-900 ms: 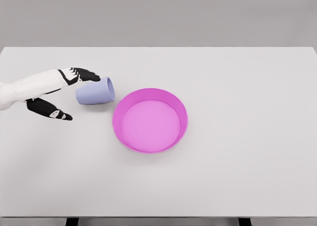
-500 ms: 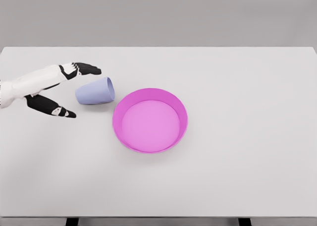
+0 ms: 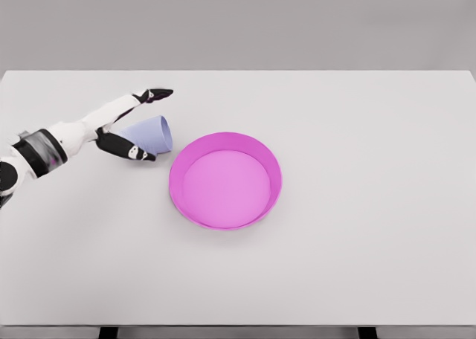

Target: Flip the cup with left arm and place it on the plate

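Note:
A pale lavender cup point(image 3: 153, 134) lies on its side on the white table point(image 3: 357, 131), its mouth facing right toward the plate. The magenta plate point(image 3: 225, 180) is a round shallow dish just right of the cup. My left hand point(image 3: 147, 125) reaches in from the left and straddles the cup's base end. Its fingers point(image 3: 156, 94) stretch above and behind the cup, and the thumb point(image 3: 134, 152) lies in front of it. The hand is spread open and has not closed around the cup. The right arm does not show.
My left hand has moved right and forward over the cup's base end, fingers extending past the cup's top. The cup and plate have stayed in place.

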{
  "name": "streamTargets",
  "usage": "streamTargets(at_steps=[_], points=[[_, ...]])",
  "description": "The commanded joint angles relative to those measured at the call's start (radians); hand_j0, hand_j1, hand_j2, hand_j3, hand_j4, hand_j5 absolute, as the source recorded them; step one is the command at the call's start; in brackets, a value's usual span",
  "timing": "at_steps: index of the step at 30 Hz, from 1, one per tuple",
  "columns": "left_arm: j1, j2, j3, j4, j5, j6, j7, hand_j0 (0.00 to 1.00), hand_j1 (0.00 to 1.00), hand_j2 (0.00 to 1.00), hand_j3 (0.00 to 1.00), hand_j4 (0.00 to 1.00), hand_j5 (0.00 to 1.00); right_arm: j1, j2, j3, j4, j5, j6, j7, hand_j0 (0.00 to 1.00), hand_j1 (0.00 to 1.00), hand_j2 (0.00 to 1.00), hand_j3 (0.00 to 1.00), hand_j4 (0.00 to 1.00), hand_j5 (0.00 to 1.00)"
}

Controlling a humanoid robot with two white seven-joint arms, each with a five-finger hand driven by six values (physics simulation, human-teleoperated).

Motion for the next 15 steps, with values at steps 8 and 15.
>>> streamTargets(at_steps=[8,15], points=[[-0.043,-0.002,-0.059,0.019,-0.194,0.06,-0.03,1.0,1.0,1.0,1.0,1.0,1.0,0.002,0.0,0.0,0.0,0.0,0.0,0.0,1.0,1.0,1.0,1.0,1.0,1.0],[-0.086,-0.006,-0.085,0.008,-0.225,0.07,-0.05,1.0,1.0,1.0,1.0,1.0,1.0,0.002,0.0,0.0,0.0,0.0,0.0,0.0,1.0,1.0,1.0,1.0,1.0,1.0]])
